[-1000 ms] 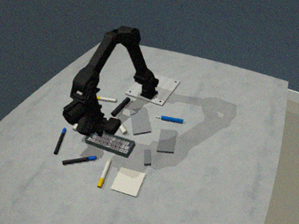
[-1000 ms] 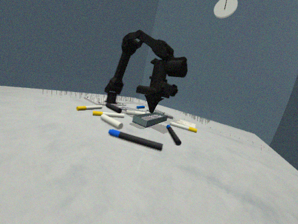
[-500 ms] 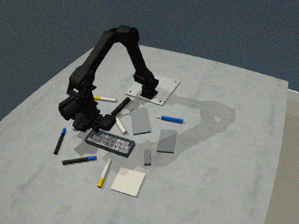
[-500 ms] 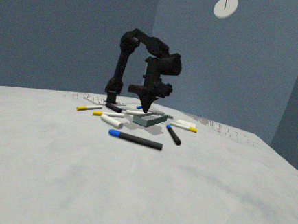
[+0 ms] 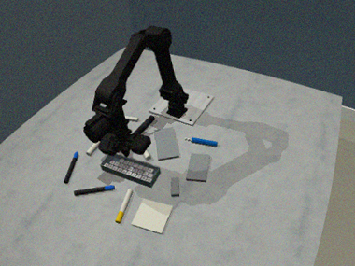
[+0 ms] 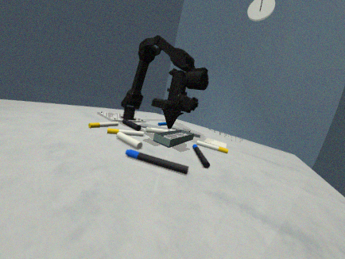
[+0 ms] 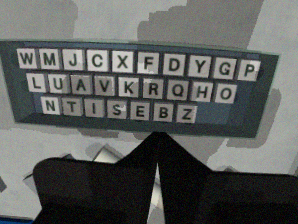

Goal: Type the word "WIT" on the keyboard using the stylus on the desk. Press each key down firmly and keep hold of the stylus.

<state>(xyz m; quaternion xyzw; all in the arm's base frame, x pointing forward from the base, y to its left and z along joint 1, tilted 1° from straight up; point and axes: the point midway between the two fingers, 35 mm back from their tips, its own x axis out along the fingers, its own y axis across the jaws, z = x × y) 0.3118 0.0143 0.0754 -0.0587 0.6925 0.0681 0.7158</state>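
The keyboard [image 5: 128,177] [image 6: 160,139] [image 7: 225,130] lies in front of the arm. In the wrist view its W key [image 7: 27,59] is at the top left, and its T key [image 7: 72,107] and I key [image 7: 94,107] are in the bottom row. My gripper [image 5: 126,153] [image 6: 170,127] [image 7: 158,137] is shut, pointing down, its tips together a little above the keyboard's arm-side edge, below the B key in the wrist view. No stylus shows between the fingers. A blue pen-like tool [image 5: 204,141] with a thin pale tip lies right of the keyboard; I cannot tell if it is the stylus.
Black markers with blue caps [image 5: 71,168] [image 6: 156,160] and a white marker with a yellow cap [image 5: 124,205] [image 6: 208,146] lie around the keyboard. More white markers lie on its arm side. Grey blocks [image 5: 166,143] [image 5: 198,166] and a cream note pad [image 5: 151,215] are nearby.
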